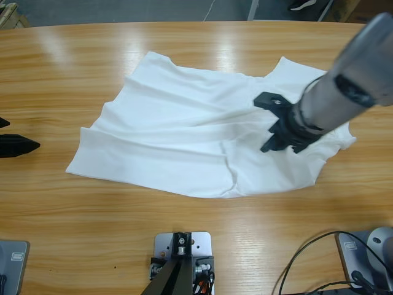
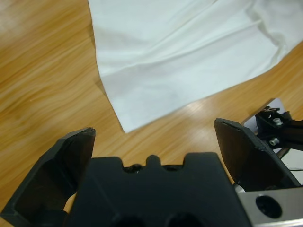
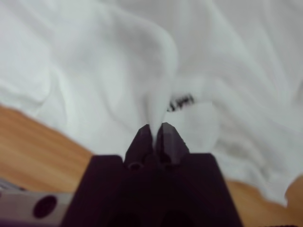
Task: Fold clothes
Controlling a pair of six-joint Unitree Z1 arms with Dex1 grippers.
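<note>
A soft white T-shirt (image 1: pixel 190 138) lies spread out on the long wooden table (image 1: pixel 73 203). The cloth is thin and full of wavy wrinkles and long creases. The table is smooth and shiny, with brown lines running along the wood.

The right gripper (image 1: pixel 274 142) comes down from the upper right on a fat silver arm (image 1: pixel 350 80). It sits on the right part of the shirt. Its two black jaws are pressed together, and a pinch of white cloth stands up in a thin ridge between them (image 3: pixel 154 127). Small dark letters (image 3: pixel 181 102) show on the cloth just past the tips.

The left gripper (image 2: pixel 154 130) is over bare wood near a pointed corner of the shirt (image 2: pixel 130 120). Its wide black jaws are far apart and hold nothing.
</note>
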